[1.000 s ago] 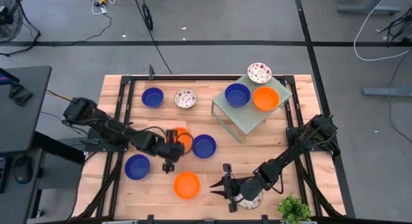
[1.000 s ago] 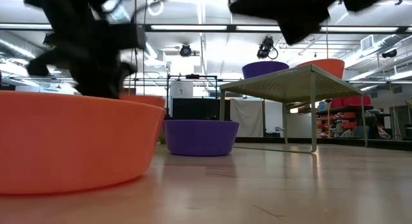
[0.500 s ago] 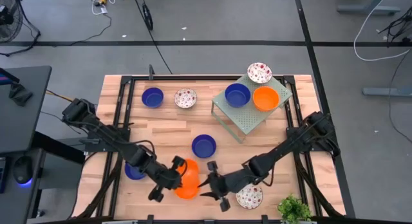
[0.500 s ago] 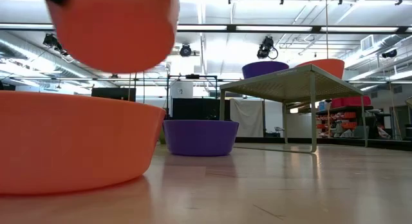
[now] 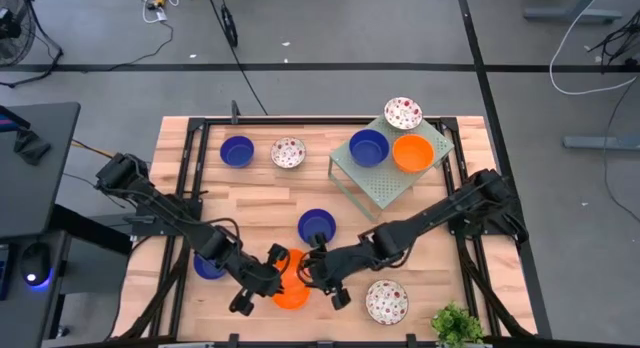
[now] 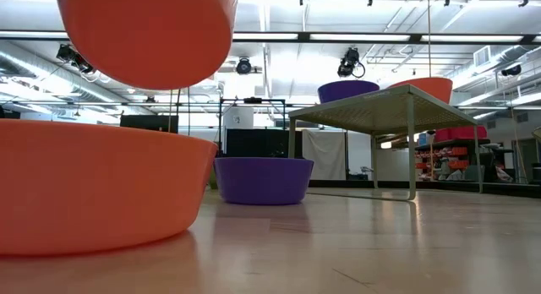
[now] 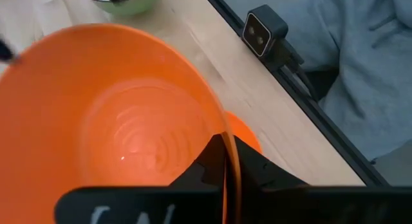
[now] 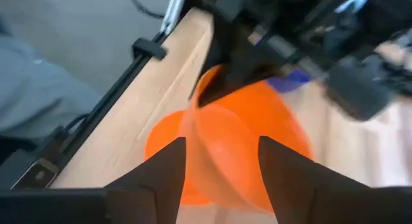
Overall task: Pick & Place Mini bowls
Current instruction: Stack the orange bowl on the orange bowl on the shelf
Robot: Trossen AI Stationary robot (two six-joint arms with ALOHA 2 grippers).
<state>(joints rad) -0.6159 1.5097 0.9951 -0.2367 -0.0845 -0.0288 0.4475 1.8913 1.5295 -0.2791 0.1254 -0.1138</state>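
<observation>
My left gripper [image 5: 268, 275] is shut on an orange mini bowl [image 6: 144, 32] and holds it in the air near the table's front edge. Right beneath it, a second orange mini bowl [image 6: 93, 184] rests on its base on the wood. My right gripper [image 5: 318, 276] is open and has come in from the right. Its two fingers [image 8: 166, 169] stand on either side of the held bowl [image 8: 248, 137]; whether they touch it does not show. My left gripper pinches the orange bowl's rim [image 7: 226, 161], one finger inside the bowl and one outside against its wall. The bowl is lifted clear, tilted a little, above the other orange bowl [image 7: 250, 137].
On the wood stand a blue bowl [image 5: 317, 226], another blue one [image 5: 237, 150], a speckled one [image 5: 288, 152], a blue one [image 5: 208, 266] under my left arm and a speckled one [image 5: 386, 301] at the near right. The green rack [image 5: 385, 183] carries three bowls. A plant [image 5: 455, 326] stands at the near right corner.
My left gripper has carried the orange bowl from the table's middle toward the near edge and now holds it over the other orange bowl. My right gripper has left the speckled bowl at the near right and gone toward the table's left, up to the held bowl.
</observation>
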